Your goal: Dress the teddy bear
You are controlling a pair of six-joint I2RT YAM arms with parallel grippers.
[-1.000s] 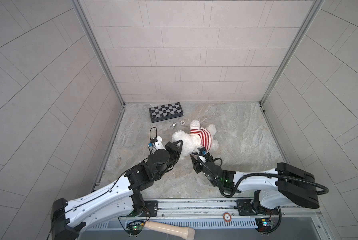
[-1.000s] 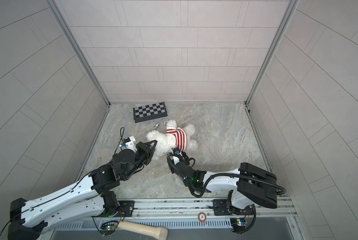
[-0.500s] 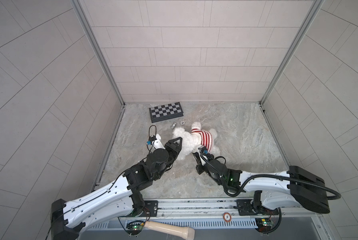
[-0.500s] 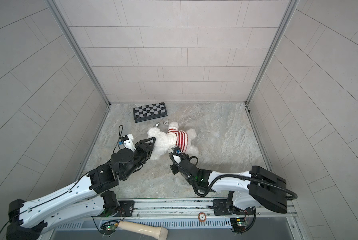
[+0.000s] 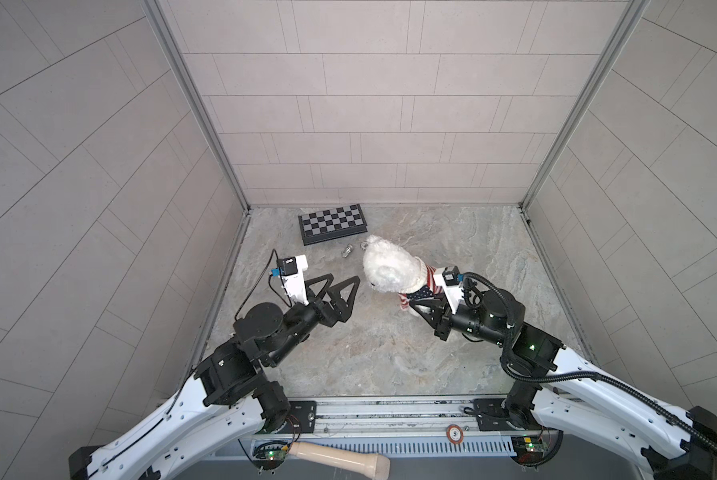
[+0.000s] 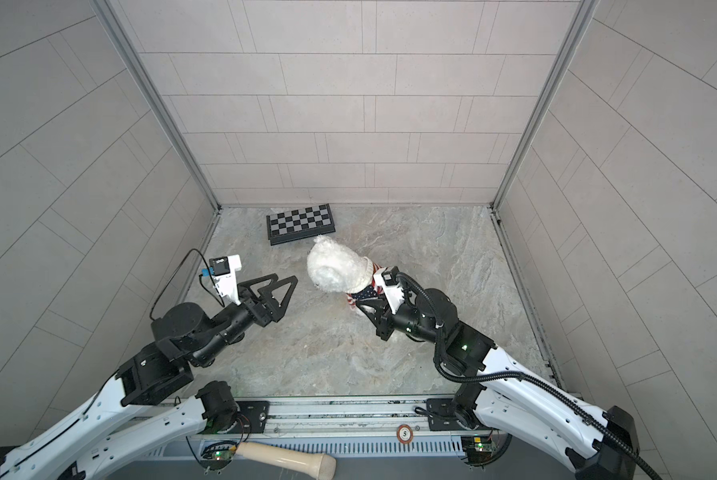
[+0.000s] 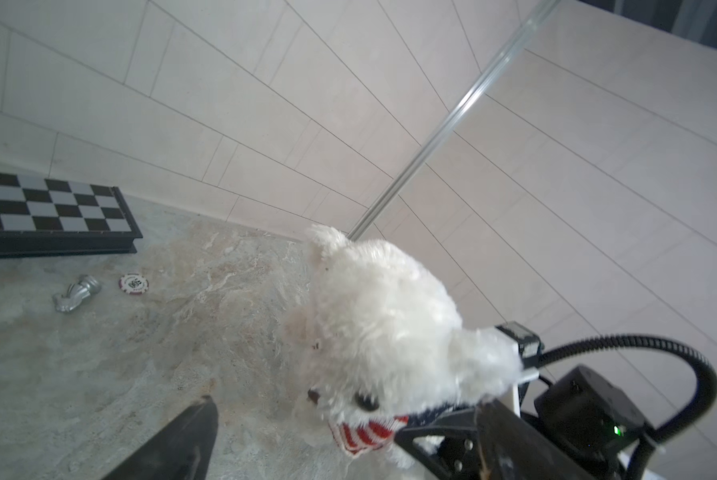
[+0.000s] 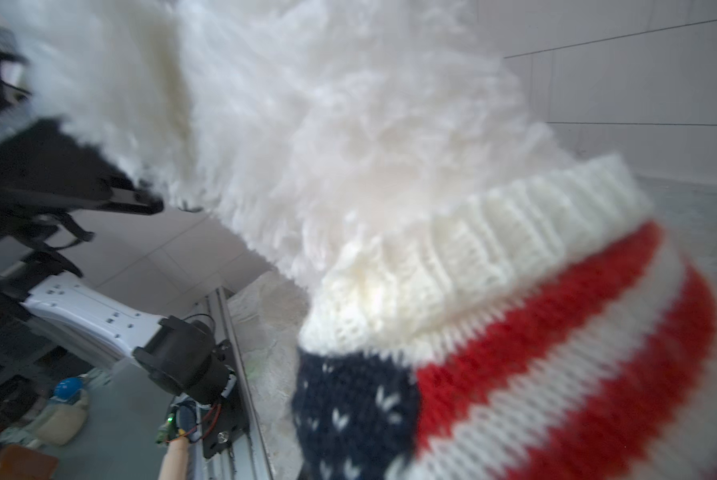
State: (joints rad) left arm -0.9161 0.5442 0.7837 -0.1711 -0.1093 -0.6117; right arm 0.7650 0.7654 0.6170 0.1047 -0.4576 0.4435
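One teddy bear (image 5: 390,270) is held upright near the one chessboard (image 5: 332,222), on its robot-facing side, wearing one striped sweater (image 5: 425,286). The right gripper (image 5: 421,305) is clamped on the bear at the sweater. The left gripper (image 5: 344,277) hangs spread wide beside its face. One silver chess piece (image 5: 347,250) and one poker chip (image 7: 133,284) lie beside the chessboard.

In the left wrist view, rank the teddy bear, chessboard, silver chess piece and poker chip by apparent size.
teddy bear, nearest the camera
chessboard, partly cut off
silver chess piece
poker chip
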